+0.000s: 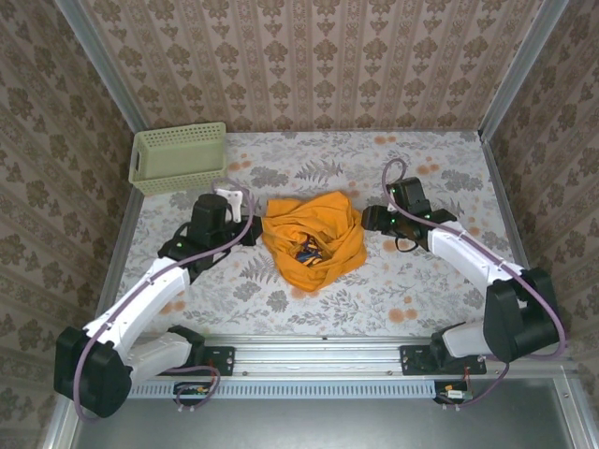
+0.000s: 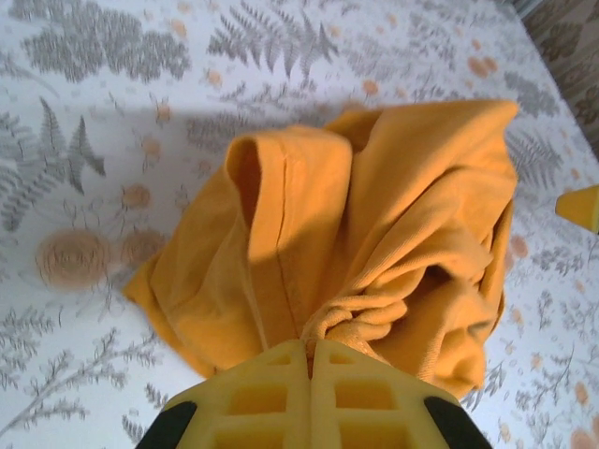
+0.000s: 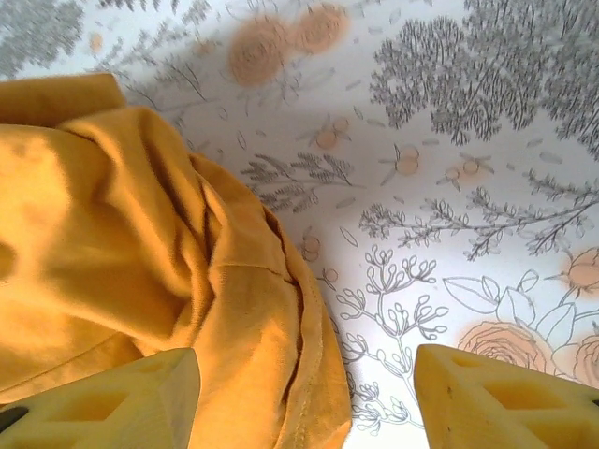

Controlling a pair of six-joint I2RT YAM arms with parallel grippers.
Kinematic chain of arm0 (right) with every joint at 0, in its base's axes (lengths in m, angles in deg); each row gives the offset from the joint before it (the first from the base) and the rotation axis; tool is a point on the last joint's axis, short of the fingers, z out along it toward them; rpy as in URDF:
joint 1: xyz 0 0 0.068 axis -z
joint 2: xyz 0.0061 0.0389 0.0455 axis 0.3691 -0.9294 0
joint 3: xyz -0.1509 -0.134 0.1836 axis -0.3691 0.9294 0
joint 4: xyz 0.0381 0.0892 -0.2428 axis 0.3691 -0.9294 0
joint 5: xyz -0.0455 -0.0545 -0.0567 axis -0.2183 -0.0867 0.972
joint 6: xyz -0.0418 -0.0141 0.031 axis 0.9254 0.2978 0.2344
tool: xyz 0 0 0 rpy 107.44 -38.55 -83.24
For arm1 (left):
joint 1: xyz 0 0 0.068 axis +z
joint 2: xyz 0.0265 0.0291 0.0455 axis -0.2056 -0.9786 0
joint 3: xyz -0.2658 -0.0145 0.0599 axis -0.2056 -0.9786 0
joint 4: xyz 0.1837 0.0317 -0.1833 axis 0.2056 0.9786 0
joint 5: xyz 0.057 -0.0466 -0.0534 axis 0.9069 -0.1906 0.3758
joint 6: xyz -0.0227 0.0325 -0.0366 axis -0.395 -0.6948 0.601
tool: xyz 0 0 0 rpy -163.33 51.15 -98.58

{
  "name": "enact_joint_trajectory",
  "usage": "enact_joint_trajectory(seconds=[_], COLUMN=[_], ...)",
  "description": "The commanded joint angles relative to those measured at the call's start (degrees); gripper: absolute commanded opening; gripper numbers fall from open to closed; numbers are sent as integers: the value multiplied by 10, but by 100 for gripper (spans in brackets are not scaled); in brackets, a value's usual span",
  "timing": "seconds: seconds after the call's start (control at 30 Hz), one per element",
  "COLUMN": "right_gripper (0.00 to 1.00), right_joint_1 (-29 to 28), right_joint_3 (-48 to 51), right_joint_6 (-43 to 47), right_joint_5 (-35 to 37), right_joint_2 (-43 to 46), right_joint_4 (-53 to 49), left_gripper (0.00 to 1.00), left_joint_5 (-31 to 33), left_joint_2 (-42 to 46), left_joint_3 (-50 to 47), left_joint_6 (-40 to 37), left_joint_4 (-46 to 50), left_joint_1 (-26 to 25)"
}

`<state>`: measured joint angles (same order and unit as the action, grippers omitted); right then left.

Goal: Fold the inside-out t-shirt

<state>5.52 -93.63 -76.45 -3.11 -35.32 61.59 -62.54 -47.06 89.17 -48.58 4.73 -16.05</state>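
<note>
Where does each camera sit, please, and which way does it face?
Top external: above, behind the robot, looking down at the table; its left arm and right arm flank the t-shirt.
Left wrist: on the left arm, facing the left gripper, shut on the t-shirt.
Right wrist: on the right arm, looking down past the open right gripper at the table.
Shared: all three show the t-shirt.

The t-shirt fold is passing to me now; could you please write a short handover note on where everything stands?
The left gripper is shut on a bunched piece of the t-shirt.
The right gripper is open at the t-shirt's opposite edge, gripping nothing.
The t-shirt lies in a crumpled heap in the middle of the table; the green basket sits apart at the far left corner.
Done: no fold yet. Left: spread it flat, then fold.
</note>
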Motion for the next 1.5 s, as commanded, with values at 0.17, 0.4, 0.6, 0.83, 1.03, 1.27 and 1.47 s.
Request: enact_joint_trajectory(seconds=[0.17, 0.4, 0.6, 0.83, 1.03, 1.27, 1.47], right_gripper=[62, 28, 0, 0, 0, 0, 0], right_joint_1=[7, -15, -7, 14, 26, 25, 26], right_joint_3=[5, -41, -58, -102, -255, -187, 53], right_joint_6=[-21, -39, -44, 18, 92, 77, -2], right_joint_5=[-88, -125, -70, 148, 255, 177, 134], right_joint_2=[-109, -185, -126, 84, 229, 289, 251], right_joint_4=[103, 136, 96, -65, -174, -223, -142], left_gripper=[0, 0, 0, 0, 0, 0, 0], left_joint_5=[-10, -22, -25, -16, -24, -14, -16], left_joint_2=[40, 26, 3, -38, -42, -7, -74], left_joint_3=[-13, 37, 136, 275, 396, 238, 43], left_joint_6=[6, 3, -9, -31, -36, -32, 9], left_joint_4=[28, 41, 70, 117, 122, 104, 98], left_joint_1=[15, 32, 34, 42, 64, 88, 135])
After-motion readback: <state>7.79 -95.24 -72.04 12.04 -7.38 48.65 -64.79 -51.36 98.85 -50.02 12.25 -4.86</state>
